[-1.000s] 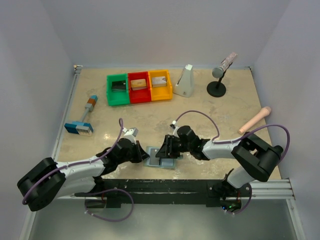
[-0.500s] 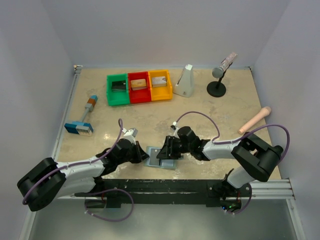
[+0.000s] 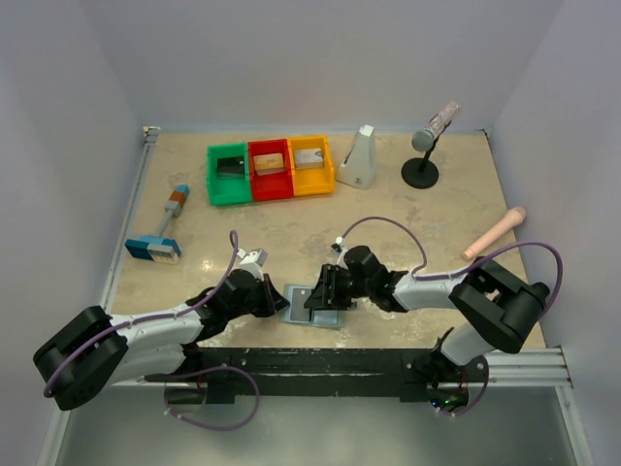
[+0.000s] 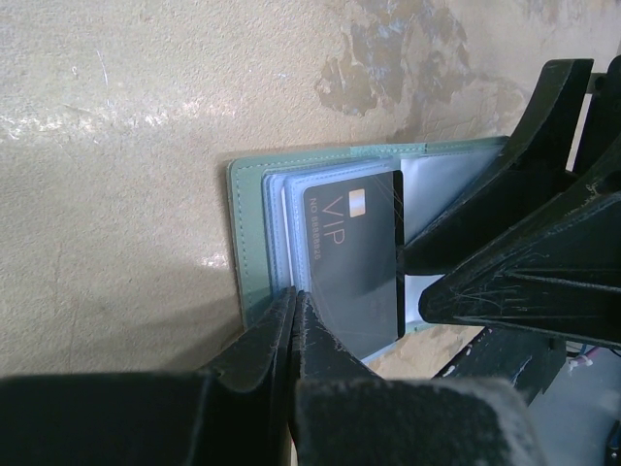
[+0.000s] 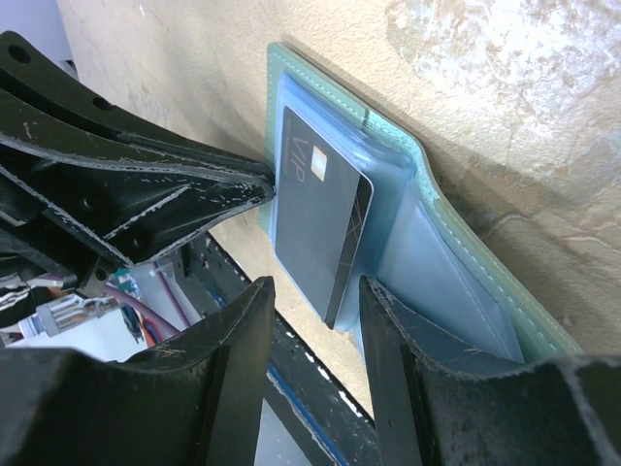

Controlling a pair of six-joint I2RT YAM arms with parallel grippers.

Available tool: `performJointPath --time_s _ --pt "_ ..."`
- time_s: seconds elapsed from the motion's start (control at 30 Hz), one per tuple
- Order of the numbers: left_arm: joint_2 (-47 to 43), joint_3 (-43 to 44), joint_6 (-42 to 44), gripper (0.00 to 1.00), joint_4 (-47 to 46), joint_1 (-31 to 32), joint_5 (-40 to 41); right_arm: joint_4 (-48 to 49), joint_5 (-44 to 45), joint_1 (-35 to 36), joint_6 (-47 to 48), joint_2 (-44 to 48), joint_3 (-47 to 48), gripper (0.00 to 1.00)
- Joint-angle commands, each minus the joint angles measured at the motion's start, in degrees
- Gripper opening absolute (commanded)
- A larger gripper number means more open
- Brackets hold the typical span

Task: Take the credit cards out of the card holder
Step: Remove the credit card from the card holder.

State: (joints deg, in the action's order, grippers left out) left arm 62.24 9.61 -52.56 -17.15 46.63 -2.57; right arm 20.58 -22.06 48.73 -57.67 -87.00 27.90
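The card holder (image 3: 328,317) lies open on the table near the front edge, its pale blue pockets facing up. A black card (image 4: 354,262) marked VIP sticks partly out of a pocket. My left gripper (image 4: 294,294) is shut, its tips on the pocket leaves at the holder's (image 4: 247,243) left flap; it also shows in the top view (image 3: 281,303). My right gripper (image 5: 315,286) is open, and its jaws stand on either side of the black card's (image 5: 315,223) free corner without touching it. It is over the holder (image 5: 456,243) in the top view (image 3: 312,296).
Green (image 3: 228,175), red (image 3: 271,170) and yellow (image 3: 310,165) bins stand at the back, each with a card-like piece inside. A blue-headed brush (image 3: 160,233) lies left. A white wedge (image 3: 359,157), a microphone on a stand (image 3: 427,146) and a pink rod (image 3: 493,233) are right.
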Motion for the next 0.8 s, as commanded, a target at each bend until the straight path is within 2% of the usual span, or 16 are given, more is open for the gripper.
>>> performJointPath --time_s 0.0,0.77 --pt "0.9 -1.0 0.1 0.0 0.4 0.0 0.7 3.8 -0.8 0.1 0.0 0.3 0.8 0.45" --pt "4.7 -2.1 -0.4 0.0 -3.1 0.0 -0.3 14.5 -5.4 0.1 -2.4 -2.5 -0.7 0.45"
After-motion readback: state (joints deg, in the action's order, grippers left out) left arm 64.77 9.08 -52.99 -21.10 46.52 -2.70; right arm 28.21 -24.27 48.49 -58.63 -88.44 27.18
